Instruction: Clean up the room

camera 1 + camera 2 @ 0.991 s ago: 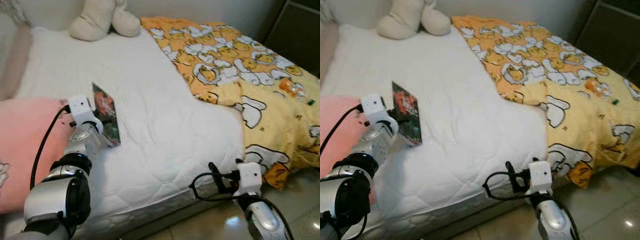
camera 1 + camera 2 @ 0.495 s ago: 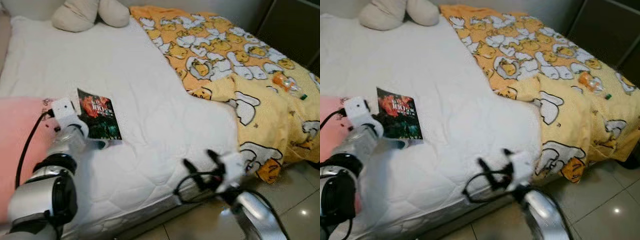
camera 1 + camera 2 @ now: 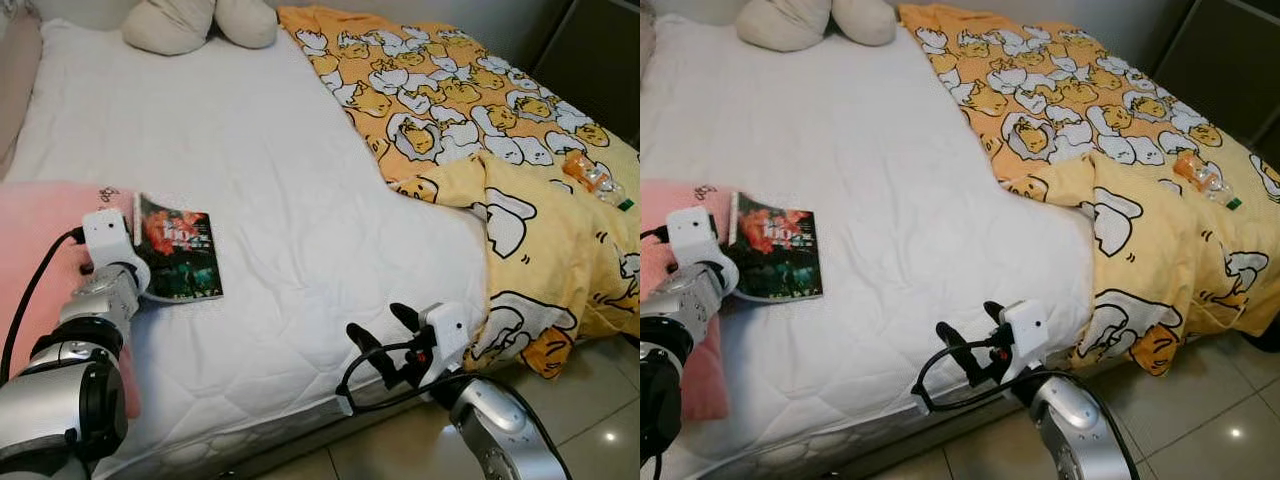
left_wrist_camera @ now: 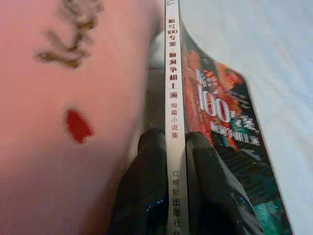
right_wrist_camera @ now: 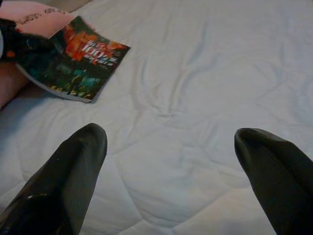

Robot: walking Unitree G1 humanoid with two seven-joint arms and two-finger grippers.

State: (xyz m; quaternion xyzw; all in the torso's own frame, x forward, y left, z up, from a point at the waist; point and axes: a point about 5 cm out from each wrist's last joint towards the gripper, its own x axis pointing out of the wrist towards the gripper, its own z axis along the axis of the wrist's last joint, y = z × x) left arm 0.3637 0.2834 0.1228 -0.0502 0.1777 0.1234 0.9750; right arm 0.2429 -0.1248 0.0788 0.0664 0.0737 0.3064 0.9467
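Book (image 3: 180, 262) lies flat, spine apparently pinched by left end effector (image 4: 177, 161).

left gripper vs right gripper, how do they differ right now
The left gripper is shut on the spine of the dark paperback book, beside the pink pillow; the right gripper is open and holds nothing. The left sits over the white mattress; the right hovers at its near edge. Both have two black fingers.

Head stereo pair looks down over bed (image 3: 300, 200); wrist cams sit close, both sharing the book (image 5: 73, 63).
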